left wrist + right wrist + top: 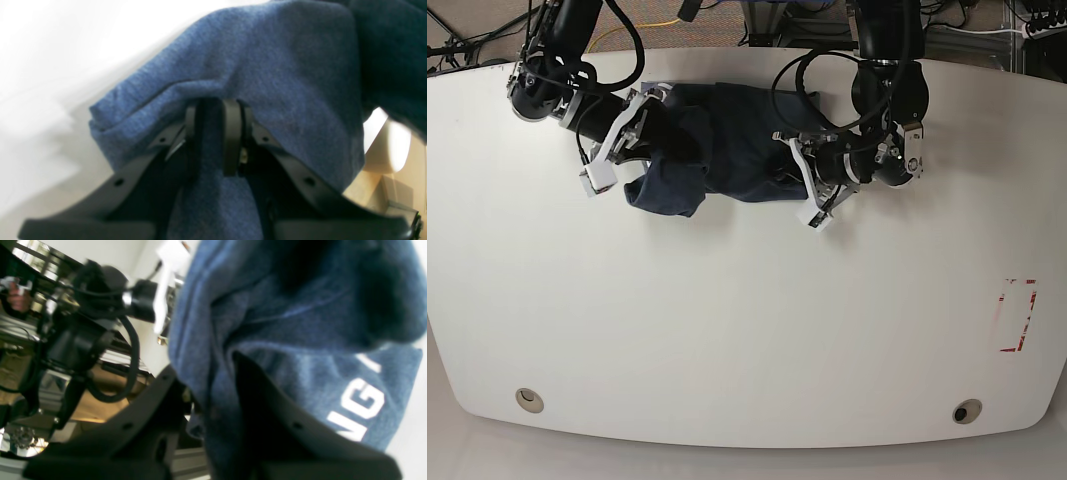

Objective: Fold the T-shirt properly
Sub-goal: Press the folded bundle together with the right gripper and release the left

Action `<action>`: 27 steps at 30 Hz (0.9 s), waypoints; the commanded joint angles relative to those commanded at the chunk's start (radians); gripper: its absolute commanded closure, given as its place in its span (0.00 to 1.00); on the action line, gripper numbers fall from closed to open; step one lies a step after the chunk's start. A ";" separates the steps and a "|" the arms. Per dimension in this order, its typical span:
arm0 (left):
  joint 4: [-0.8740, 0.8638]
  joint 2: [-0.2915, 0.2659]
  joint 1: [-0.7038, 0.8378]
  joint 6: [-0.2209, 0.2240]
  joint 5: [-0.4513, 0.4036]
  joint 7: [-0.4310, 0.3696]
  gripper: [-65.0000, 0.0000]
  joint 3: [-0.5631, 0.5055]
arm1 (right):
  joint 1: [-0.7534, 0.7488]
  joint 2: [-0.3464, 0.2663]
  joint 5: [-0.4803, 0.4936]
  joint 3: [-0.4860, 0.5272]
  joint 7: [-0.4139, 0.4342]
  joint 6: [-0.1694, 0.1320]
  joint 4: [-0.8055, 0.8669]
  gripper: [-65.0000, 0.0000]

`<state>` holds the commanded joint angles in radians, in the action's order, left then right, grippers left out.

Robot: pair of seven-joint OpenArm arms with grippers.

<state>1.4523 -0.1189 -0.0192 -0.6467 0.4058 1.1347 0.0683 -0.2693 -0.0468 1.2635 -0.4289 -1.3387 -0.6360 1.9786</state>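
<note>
The dark slate-blue T-shirt [737,150] lies bunched at the far middle of the white table [747,320], stretched between my two grippers. My left gripper [793,168] is at the shirt's right end; in the left wrist view it [215,113] is shut on a fold of the blue cloth [267,66]. My right gripper [649,140] is at the shirt's left end, where a lump of cloth hangs down. In the right wrist view, cloth [300,323] with white lettering [363,403] fills the space between its fingers [206,373].
A red-outlined rectangle [1017,315] is marked near the table's right edge. Two round holes [527,399] [967,411] sit near the front edge. Cables and equipment stand behind the far edge.
</note>
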 joint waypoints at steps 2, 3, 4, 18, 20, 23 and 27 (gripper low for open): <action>0.000 0.000 -0.002 0.000 0.000 0.000 0.87 0.002 | 0.005 0.009 -0.006 0.017 0.002 0.000 0.000 1.00; 0.000 0.000 -0.002 0.000 0.000 0.000 0.87 0.002 | 0.006 0.017 -0.017 0.021 0.003 0.000 0.000 1.00; 0.002 0.000 -0.002 -0.002 0.000 0.000 0.87 0.002 | 0.006 0.029 -0.032 0.031 0.003 0.000 0.000 1.00; 0.008 0.002 0.002 -0.006 0.002 -0.017 0.87 0.002 | 0.009 0.081 -0.121 0.129 0.063 0.000 -0.005 1.00; 0.008 0.002 0.002 -0.006 0.002 -0.017 0.87 0.002 | 0.021 0.078 -0.133 0.149 0.066 0.000 -0.005 0.98; 0.009 0.002 0.000 -0.006 0.003 -0.018 0.87 0.002 | 0.037 0.075 -0.149 0.176 0.068 0.000 -0.005 0.77; 0.009 0.005 0.000 -0.008 0.003 -0.018 0.86 0.002 | 0.035 0.075 -0.150 0.176 0.071 0.000 -0.005 0.40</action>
<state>1.4615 -0.1143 -0.0192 -0.6544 0.4089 1.1162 0.0698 -0.2340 0.0284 1.1132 -0.2524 -1.2681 -0.6360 1.9739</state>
